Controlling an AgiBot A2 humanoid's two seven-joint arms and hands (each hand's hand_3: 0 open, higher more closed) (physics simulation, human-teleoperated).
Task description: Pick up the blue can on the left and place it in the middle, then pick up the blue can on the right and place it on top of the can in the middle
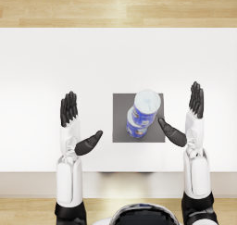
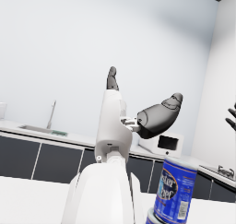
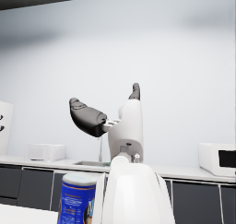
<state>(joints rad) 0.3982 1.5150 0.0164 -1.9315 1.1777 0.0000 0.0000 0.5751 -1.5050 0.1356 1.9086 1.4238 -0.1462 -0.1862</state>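
On the grey mat (image 1: 121,113), two blue cans (image 1: 143,114) stand stacked. Both robot hands, left (image 1: 76,124) and right (image 1: 187,117), are released and empty. The task looks done.

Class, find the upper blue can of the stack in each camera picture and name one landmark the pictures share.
Head view: upper blue can on the lower can, over the grey mat.
Left wrist view: lower right.
Right wrist view: bottom left.
Shared landmark: the white table.
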